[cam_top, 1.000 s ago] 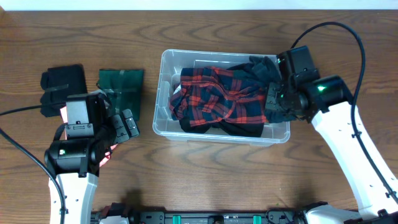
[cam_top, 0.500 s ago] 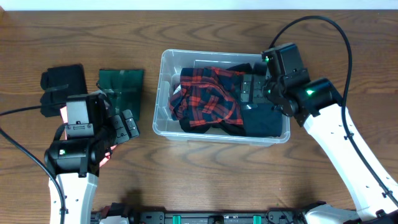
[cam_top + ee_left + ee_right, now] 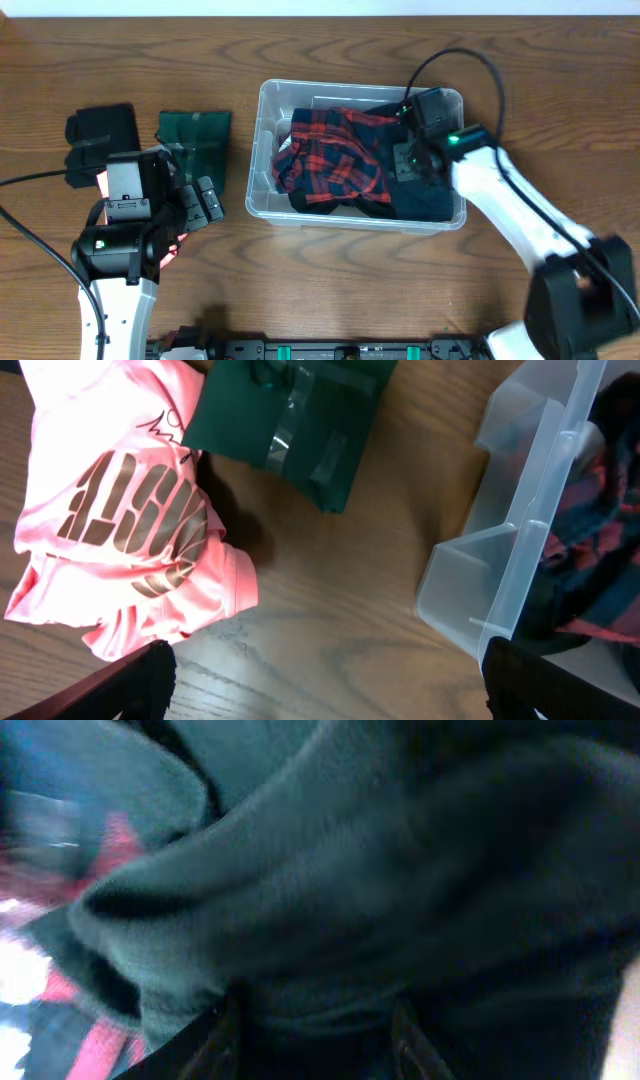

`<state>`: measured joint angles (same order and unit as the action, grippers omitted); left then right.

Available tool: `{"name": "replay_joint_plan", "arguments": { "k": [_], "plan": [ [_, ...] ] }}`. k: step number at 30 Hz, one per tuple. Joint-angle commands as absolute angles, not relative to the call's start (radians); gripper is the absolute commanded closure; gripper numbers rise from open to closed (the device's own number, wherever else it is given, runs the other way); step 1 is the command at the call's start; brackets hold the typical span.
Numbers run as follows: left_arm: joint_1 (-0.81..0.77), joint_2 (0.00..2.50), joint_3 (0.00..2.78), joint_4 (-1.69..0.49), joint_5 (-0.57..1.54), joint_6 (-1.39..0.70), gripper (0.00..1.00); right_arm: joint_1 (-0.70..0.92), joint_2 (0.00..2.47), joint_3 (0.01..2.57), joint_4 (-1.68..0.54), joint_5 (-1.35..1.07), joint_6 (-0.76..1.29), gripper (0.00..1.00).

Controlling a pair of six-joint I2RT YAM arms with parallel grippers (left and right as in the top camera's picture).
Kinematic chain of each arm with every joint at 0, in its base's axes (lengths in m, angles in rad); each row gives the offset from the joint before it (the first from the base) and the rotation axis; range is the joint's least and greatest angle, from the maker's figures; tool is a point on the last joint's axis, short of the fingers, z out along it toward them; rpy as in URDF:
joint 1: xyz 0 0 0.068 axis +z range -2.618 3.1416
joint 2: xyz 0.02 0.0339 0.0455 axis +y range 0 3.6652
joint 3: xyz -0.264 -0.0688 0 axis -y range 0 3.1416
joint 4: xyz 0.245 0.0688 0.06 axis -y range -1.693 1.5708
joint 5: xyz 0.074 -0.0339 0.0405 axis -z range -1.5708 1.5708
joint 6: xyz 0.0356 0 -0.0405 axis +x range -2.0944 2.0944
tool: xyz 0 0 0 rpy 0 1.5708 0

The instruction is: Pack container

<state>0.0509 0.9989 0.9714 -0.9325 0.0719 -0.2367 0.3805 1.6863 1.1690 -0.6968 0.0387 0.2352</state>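
The right gripper (image 3: pixel 408 160) is down inside the container (image 3: pixel 262 100), buried in a dark garment (image 3: pixel 425 198) beside the plaid shirt (image 3: pixel 335 155); whether its jaws are apart I cannot tell. The container stands in the middle of the table (image 3: pixel 330 290). The left gripper (image 3: pixel 325 685) hangs spread and empty near the pink shirt (image 3: pixel 120 550). I judge the garment is being settled; next the arm must lift out without dragging cloth.

surface: brown wooden table (image 3: pixel 330 270), wavy grain; top edge: thin pale strip (image 3: pixel 320 6) beyond it; bottom edge: black rail (image 3: pixel 320 351); light: even, soft shadows
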Motion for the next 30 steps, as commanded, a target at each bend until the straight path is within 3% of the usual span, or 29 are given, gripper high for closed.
{"name": "replay_joint_plan", "arguments": {
  "k": [1, 8, 13, 22, 30],
  "plan": [
    [0.056, 0.999, 0.991, -0.934, 0.071, -0.245, 0.02, 0.374, 1.761, 1.153, -0.698, 0.003, 0.173, 0.52],
    [0.059, 1.001, 0.996, -0.918, 0.052, -0.219, 0.02, 0.373, 1.648, 1.272, -0.762, 0.038, 0.147, 0.37],
    [0.167, 1.069, 1.096, -0.977, 0.014, -0.231, 0.02, 0.33, 1.482, 1.346, -0.777, 0.045, 0.102, 0.11],
    [0.57, 1.331, 1.184, -0.995, 0.046, -0.323, 0.02, 0.199, 1.391, 1.345, -0.933, 0.045, 0.058, 0.09],
    [0.691, 1.656, 1.184, -0.858, 0.144, -0.228, 0.02, 0.166, 1.395, 1.344, -0.947, 0.041, 0.059, 0.1]
  ]
}}
